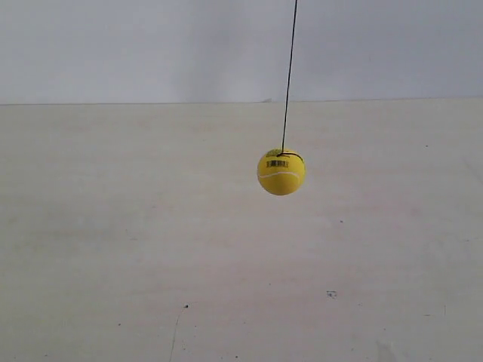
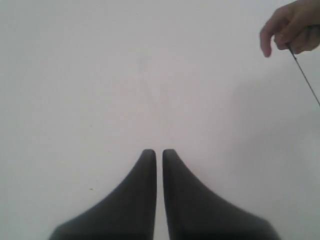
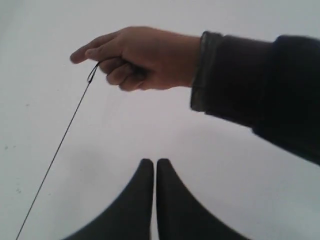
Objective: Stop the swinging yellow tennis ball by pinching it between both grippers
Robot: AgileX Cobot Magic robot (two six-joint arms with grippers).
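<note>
Black fingers of left gripper (image 2: 159,152) and right gripper (image 3: 150,162) pressed nearly together, gripping nothing. Ball (image 1: 281,172) absent from both wrist views; hangs on string (image 1: 288,75) over table (image 1: 113,264), no arm beside it. Hand (image 3: 135,57) holding string looms larger for right wrist: right arm likely nearer. Ball yellow, fuzzy, pale seam, barcode mark.

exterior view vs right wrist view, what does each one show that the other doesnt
Only the exterior view shows the bright yellow fuzzy tennis ball, hanging free in front of the pale wooden surface. Only the right wrist view shows a person's bare hand pinching the upper end of a thin dark string, a dark sleeve, and the right arm's black tapered end effector, its jaws closed and empty. Both show that string.
</note>
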